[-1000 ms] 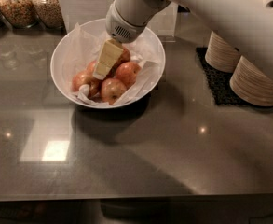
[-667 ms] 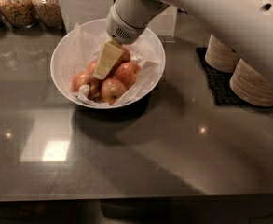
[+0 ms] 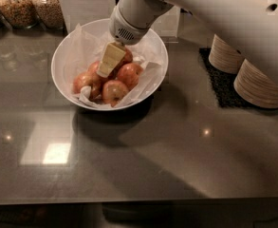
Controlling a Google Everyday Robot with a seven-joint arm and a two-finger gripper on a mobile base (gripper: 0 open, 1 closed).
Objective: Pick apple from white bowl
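With gripper [image 3: 105,69] low inside white bowl [image 3: 57,72] near back-left corner of surface, its opening impossible to tell, centre on pale apple [image 3: 114,91] at front of pile, squeeze gently, lift straight up, clear of paper [image 3: 84,44].

The gripper [image 3: 105,70] sits low inside the white bowl [image 3: 62,61]; jars [image 3: 47,6] stand behind, stacked bowls [image 3: 259,87] at right, the counter [image 3: 143,165] in front is free.
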